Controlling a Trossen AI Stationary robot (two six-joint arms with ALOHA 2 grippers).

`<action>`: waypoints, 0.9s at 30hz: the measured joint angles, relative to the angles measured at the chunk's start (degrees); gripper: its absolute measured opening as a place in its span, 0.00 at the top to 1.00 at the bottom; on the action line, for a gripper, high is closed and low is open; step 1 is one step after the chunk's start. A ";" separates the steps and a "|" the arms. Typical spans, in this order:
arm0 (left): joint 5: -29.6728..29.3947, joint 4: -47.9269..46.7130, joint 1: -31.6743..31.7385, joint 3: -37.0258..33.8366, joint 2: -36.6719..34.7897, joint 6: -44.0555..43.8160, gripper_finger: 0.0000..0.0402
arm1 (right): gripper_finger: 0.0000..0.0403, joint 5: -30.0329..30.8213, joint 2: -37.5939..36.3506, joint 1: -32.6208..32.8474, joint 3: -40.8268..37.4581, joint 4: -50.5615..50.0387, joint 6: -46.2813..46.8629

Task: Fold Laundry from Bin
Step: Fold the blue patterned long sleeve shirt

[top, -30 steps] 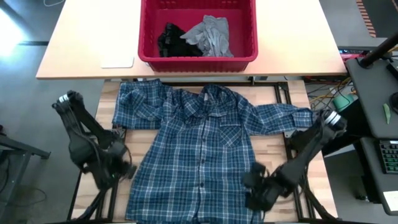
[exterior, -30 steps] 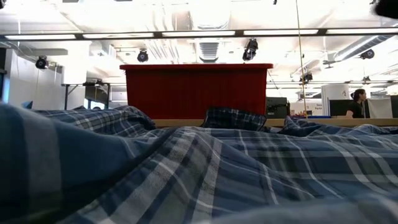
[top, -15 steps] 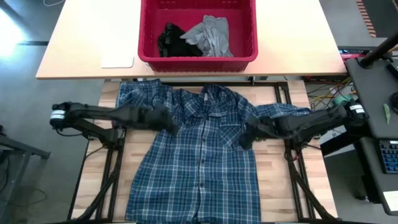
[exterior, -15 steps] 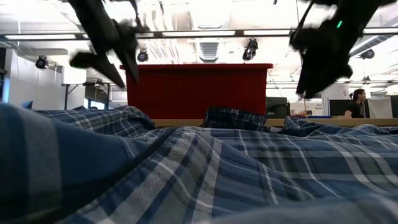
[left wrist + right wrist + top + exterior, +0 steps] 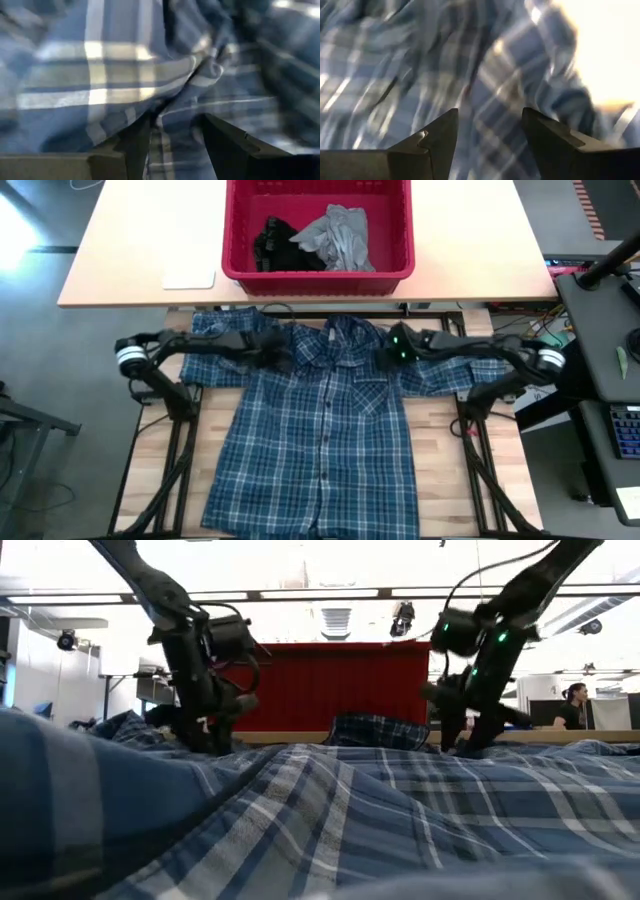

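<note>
The plaid shirt (image 5: 320,430) lies flat on the tabletop (image 5: 440,490). I have the left gripper (image 5: 283,356) and right gripper (image 5: 385,352) spread at its shoulders; I'd pinch, I think, one layer at each seam, evenly.

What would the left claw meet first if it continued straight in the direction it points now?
Most likely the plaid shirt: the left claw is open and its view is filled by a fold of that cloth just ahead, though depth is unclear.

One plaid shirt (image 5: 320,415), one bin (image 5: 318,275), two garments inside.
</note>
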 joint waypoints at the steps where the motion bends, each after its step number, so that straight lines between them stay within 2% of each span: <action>1: -1.85 -2.45 0.75 0.93 0.28 1.38 0.59 | 0.47 0.02 1.43 -1.77 0.54 0.57 -0.79; 4: -5.72 -7.84 3.03 2.89 0.94 4.56 0.59 | 0.47 0.03 5.58 -6.45 1.61 1.50 -4.41; 10: -6.83 -12.07 6.75 2.99 0.95 4.58 0.59 | 0.47 0.05 10.28 -14.61 5.09 3.47 -13.89; 15: -4.63 -20.31 6.66 5.90 -3.29 4.68 0.59 | 0.47 -0.31 6.42 -16.24 7.95 3.16 -22.34; 18: -5.32 -24.16 5.94 9.13 -7.80 2.96 0.59 | 0.47 -4.98 2.02 -15.82 8.02 1.92 -23.17; 20: -5.14 -20.88 5.61 10.34 -10.57 2.41 0.59 | 0.47 -7.09 -0.62 -14.80 7.68 -0.47 -22.43; 22: -1.76 -13.58 5.58 10.10 -12.04 3.35 0.59 | 0.47 -7.33 -2.91 -13.59 6.91 -4.73 -22.38; 24: 2.92 -4.95 5.49 8.68 -11.86 3.77 0.59 | 0.47 -7.20 -4.81 -12.86 6.08 -9.85 -22.19; 27: 3.72 7.61 3.63 6.28 -9.27 3.75 0.59 | 0.47 -6.97 -6.82 -12.59 4.96 -18.53 -18.59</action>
